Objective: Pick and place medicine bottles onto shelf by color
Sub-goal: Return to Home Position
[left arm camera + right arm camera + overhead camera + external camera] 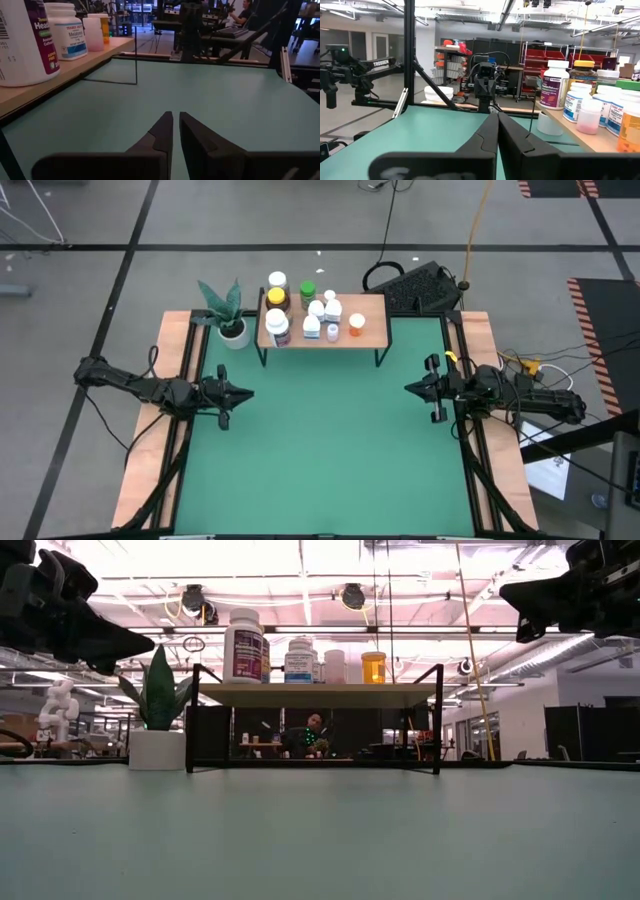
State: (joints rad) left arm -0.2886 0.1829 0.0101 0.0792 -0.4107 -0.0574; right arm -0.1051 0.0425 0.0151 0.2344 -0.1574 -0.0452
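Several medicine bottles [312,312] stand upright on the light-wood shelf [372,332] at the table's far side: white ones, an amber one with a yellow cap [277,297], a green one [307,292] and an orange one [356,325]. They also show in the low view [243,645]. My left gripper [246,393] is shut and empty over the table's left side, well clear of the shelf. My right gripper [408,388] is shut and empty over the table's right side. Both hang above the green mat.
A white pot with a green plant [230,315] stands just left of the shelf. A dark bulky object lies beyond the table's far edge. Wooden borders [150,450] run along both sides. The green mat [320,450] lies bare between the arms.
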